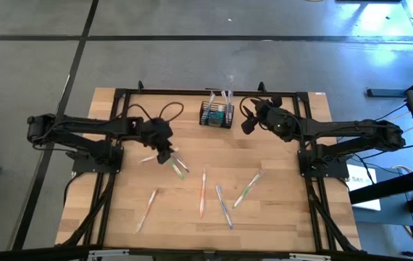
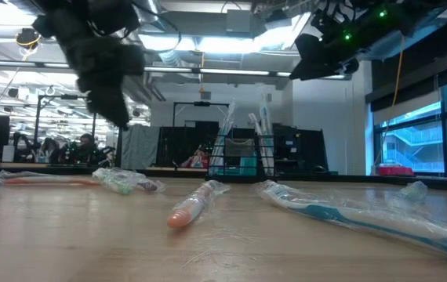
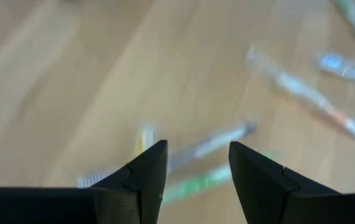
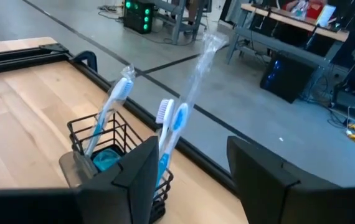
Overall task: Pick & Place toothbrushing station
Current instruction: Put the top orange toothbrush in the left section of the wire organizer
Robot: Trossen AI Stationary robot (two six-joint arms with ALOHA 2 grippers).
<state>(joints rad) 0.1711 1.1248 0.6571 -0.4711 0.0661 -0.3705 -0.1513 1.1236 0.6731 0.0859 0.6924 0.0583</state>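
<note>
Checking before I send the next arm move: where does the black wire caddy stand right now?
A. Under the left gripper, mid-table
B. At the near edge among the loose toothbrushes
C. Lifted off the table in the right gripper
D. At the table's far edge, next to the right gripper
D: the high view shows the caddy standing on the table at its far edge, with the right gripper just beside it, open and holding nothing.

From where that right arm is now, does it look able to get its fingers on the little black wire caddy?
Probably yes. The right gripper hangs open just beside the caddy, with nothing between them. Only the wrapped toothbrushes standing up out of it might get brushed on the way in.
</note>
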